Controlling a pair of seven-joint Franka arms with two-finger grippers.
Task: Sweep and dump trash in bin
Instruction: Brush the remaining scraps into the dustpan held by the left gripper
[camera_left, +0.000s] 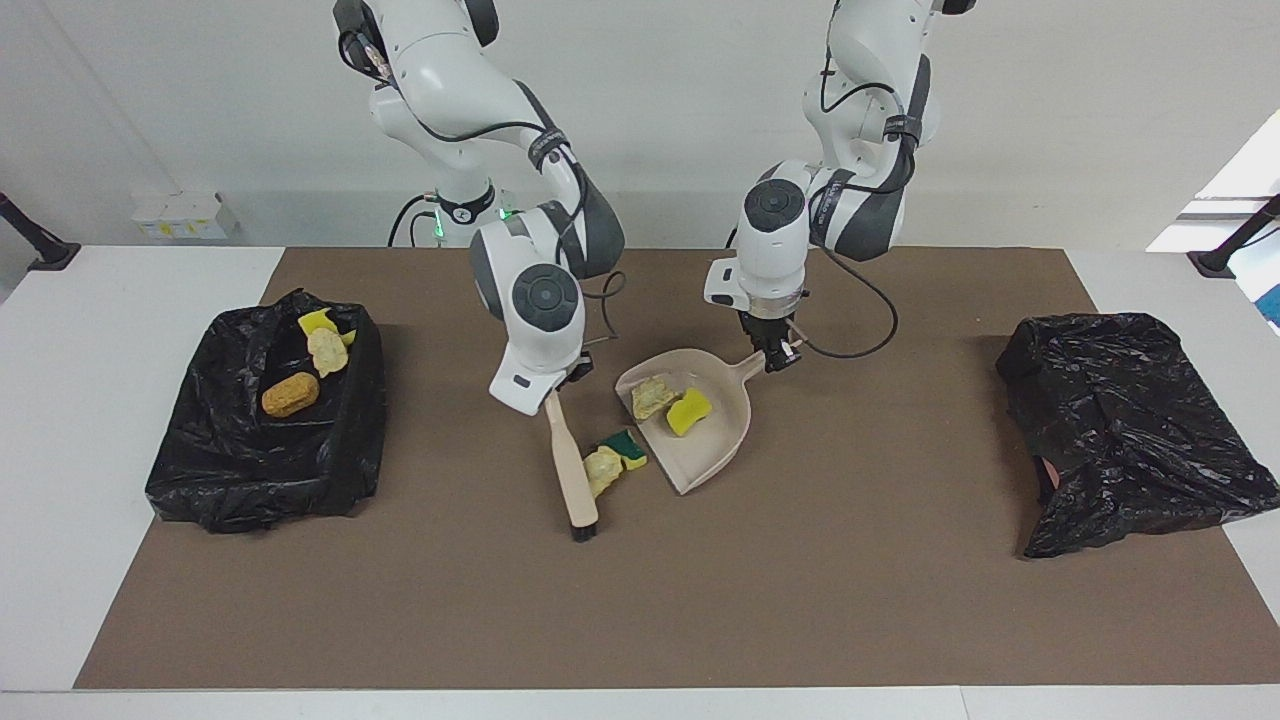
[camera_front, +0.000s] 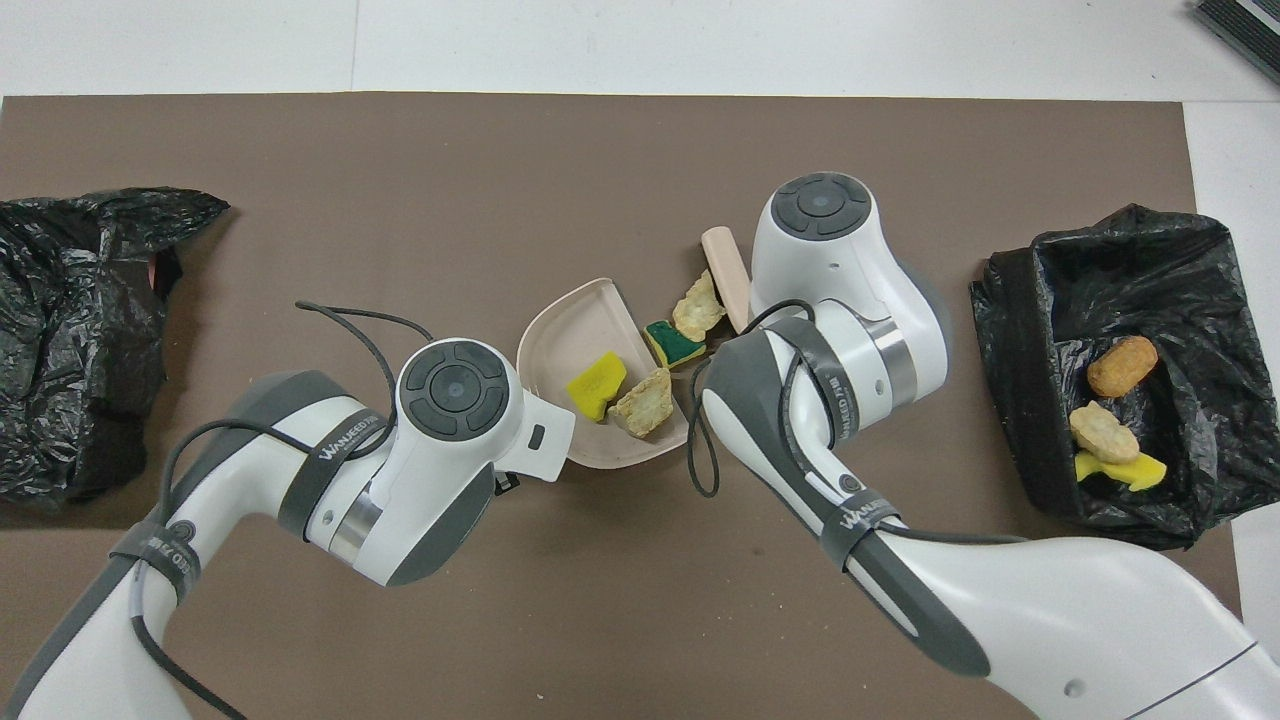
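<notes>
A: Lying on the mat right at the dustpan's mouth are two scraps of trash: a pale lump and a green-and-yellow wedge, touching each other, with the lump pressed against the brush

B: And the rest of it?

A: Two pieces sit inside the dustpan, a beige lump and a yellow sponge, side by side. Three more are in the open bin at the right arm's end of the table: an orange-brown lump, a pale lump and a yellow piece half under it

B: Who holds what?

A: The right gripper is clamped on the brush handle, the brush angled down with its bristle end on the mat. The left gripper is clamped on the dustpan's handle, and the pan rests on the mat with its mouth turned toward the brush

B: Anything else?

A: A second black bag lies crumpled at the left arm's end, well apart from everything
</notes>
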